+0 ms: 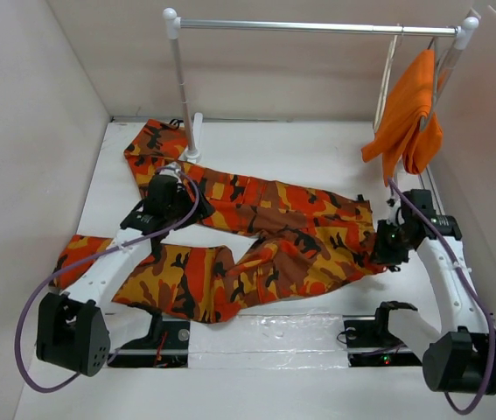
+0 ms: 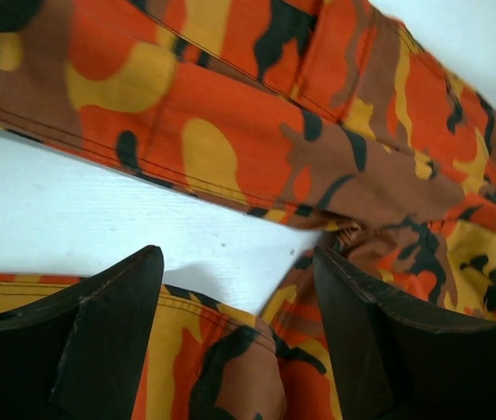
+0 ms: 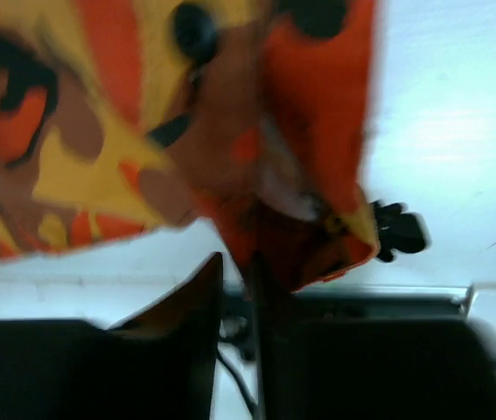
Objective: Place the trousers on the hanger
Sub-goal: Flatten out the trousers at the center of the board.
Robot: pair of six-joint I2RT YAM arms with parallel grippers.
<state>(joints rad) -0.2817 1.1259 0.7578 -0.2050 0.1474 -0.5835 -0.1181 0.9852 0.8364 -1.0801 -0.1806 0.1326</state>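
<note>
While my left gripper (image 2: 237, 262) hangs with its two dark, wedge-shaped fingers (image 2: 99, 332) spread wide over the cloth, gripping nothing, my right gripper (image 3: 237, 271) has its two fingers pinched narrow on an edge of the trousers (image 1: 274, 236). That one pair, stitched camouflage fabric, lies rumpled across the smooth white table (image 1: 317, 157), both legs sprawled leftward. Beyond, one thin cream hanger (image 1: 387, 83) dangles from one shiny metal rail (image 1: 317, 27) on two upright posts (image 1: 180, 87), beside one plain orange garment (image 1: 409, 105).
</note>
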